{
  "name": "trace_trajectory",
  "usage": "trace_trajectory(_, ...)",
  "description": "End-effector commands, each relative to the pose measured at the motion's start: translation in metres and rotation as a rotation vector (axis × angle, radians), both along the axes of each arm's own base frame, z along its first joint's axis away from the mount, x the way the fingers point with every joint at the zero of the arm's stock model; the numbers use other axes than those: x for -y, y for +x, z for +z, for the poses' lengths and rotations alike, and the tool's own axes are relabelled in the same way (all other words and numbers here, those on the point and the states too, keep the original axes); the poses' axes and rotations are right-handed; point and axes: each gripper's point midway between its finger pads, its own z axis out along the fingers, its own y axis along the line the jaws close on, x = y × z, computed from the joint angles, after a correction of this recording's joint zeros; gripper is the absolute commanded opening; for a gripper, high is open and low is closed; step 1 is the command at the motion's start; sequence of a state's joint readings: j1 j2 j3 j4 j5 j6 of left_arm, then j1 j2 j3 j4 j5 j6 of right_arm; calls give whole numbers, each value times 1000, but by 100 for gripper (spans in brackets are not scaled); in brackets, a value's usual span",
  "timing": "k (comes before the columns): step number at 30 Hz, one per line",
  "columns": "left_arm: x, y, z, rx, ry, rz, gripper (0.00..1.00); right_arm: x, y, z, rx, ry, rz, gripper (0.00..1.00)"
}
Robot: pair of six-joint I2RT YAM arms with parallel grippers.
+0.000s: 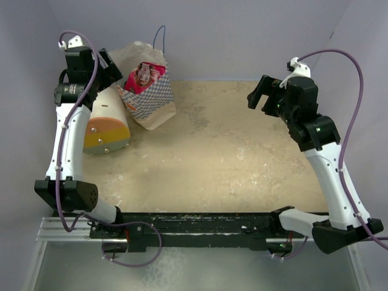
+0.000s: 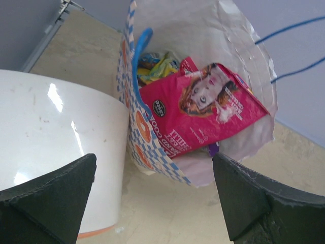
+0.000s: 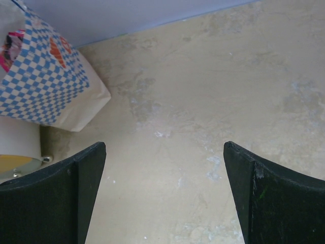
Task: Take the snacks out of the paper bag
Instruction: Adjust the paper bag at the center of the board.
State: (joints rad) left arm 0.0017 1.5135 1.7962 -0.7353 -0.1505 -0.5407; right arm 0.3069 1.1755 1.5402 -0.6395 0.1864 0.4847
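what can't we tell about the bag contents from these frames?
- Packet count: in the left wrist view the pink packet covers most of the paper bag opening. Only a yellow-green packet and a purple corner peek out.
- Bag bottom: hidden under the packets in every view.
- Right wrist view: bag cut off by the left edge, opening barely seen.
- Top view: packets too small to tell apart.

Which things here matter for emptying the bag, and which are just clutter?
For the job: paper bag; pink packet and yellow-green packet inside it.
Lying about: white-and-orange cylinder beside the bag.
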Motion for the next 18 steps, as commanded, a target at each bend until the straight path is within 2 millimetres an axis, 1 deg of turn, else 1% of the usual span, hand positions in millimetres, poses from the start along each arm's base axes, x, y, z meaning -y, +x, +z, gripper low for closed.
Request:
trace_trajectory(1,-27,18,25,78,-31,122,99,-17,18,25,101,37,73,100)
trace_trajectory(5,-33,46,25,97,-74,131,100,-16,25,26,104,-1,76,99)
trace_trajectory(9,-33,67,32,126,-107,106,89,-14,27,29,115,-16,70,99)
trace_trajectory(10,-32,71,32,128,-112,99,85,-13,27,29,117,-18,69,99)
trace_trajectory(12,-30,76,29,120,-123,93,73,-12,26,30,118,-21,67,100)
trace_trajectory(14,-28,77,25,113,-136,87,65,-11,24,31,124,-26,66,100)
trace_trajectory(18,-24,77,22,107,-142,62,36,-10,20,33,135,-30,70,100)
